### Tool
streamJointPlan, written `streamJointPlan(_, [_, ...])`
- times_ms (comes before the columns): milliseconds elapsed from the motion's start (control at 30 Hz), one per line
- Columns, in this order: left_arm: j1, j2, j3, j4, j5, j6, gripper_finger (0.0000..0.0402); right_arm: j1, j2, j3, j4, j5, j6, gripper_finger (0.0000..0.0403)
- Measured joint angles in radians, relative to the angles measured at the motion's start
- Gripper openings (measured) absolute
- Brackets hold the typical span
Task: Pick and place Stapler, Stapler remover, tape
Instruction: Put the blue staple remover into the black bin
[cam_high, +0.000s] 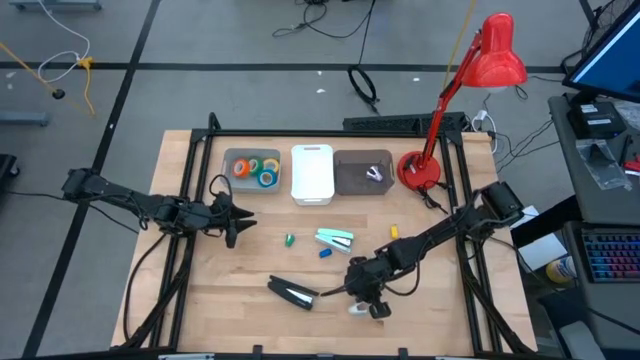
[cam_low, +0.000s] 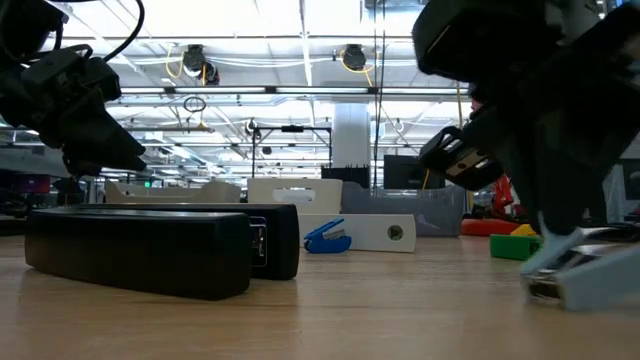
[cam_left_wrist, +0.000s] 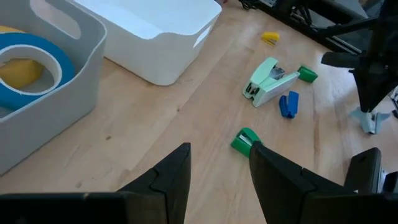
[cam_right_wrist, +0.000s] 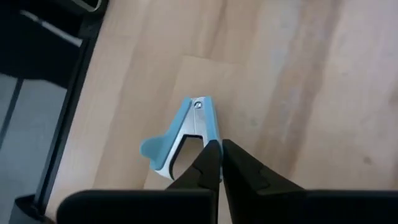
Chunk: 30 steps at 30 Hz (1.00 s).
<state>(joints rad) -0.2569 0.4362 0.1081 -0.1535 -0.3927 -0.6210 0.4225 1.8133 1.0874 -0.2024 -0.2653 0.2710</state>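
A pale-blue stapler remover with metal jaws lies near the table's near edge; my right gripper comes down on it, shut. A black stapler lies flat to its left, large in the low view. A mint-green stapler lies mid-table. Tape rolls sit in the left grey bin; the blue roll shows in the left wrist view. My left gripper hovers open over bare wood left of centre, touching nothing. My right gripper is shut on one arm of the stapler remover, at the end away from its pivot, pinched between the two fingertips. The fingers come from above, pointing down. The remover rests on the table.
A white bin and a second grey bin stand along the far side, beside a red desk lamp. Small green, blue and yellow bits lie around the green stapler.
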Motion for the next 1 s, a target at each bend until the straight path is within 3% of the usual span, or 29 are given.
streamJointPlan(267, [0.0, 0.001, 0.0, 0.0, 0.0, 0.044, 0.0163, -0.033, -0.051, -0.001, -0.013, 0.003, 0.072, 0.0001])
streamJointPlan(533, [0.0, 0.001, 0.0, 0.0, 0.001, 0.041, 0.0163, -0.115, -0.223, -0.001, -0.031, 0.022, 0.099, 0.0001])
streamJointPlan(700, [0.0, 0.002, 0.0, 0.001, 0.001, 0.041, 0.0164, -0.216, -0.345, -0.001, -0.094, 0.122, 0.025, 0.0001])
streamJointPlan(1000, [0.0, 0.002, 0.0, 0.001, 0.001, 0.041, 0.0164, -0.475, -0.485, 0.0, -0.12, 0.396, -0.148, 0.0])
